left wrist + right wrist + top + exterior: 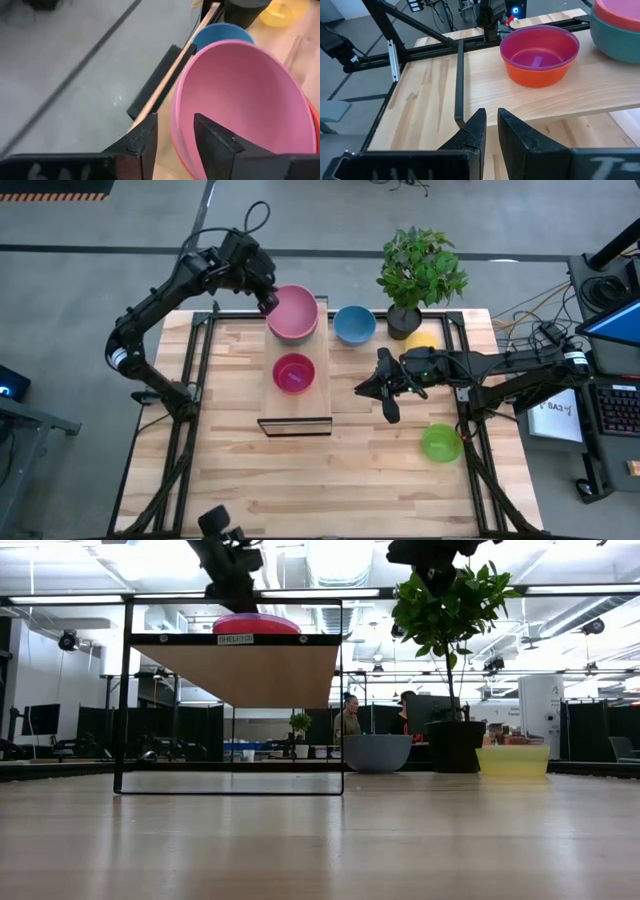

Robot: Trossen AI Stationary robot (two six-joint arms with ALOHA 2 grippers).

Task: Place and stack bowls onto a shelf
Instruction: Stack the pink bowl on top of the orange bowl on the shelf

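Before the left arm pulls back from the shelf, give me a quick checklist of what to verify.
1. Pink bowl seated in the stack at the shelf's far end, red and teal rims showing under it: ok.
2. Left claw released: fingers apart astride the pink rim, contact with it: cannot tell.
3. Purple bowl nested in the orange bowl mid-shelf: ok.
4. Right claw beside the shelf, clear of the stacks, holding nothing: ok.
5. All bowls shelved: not ok; blue bowl, yellow bowl, green bowl are on the table.
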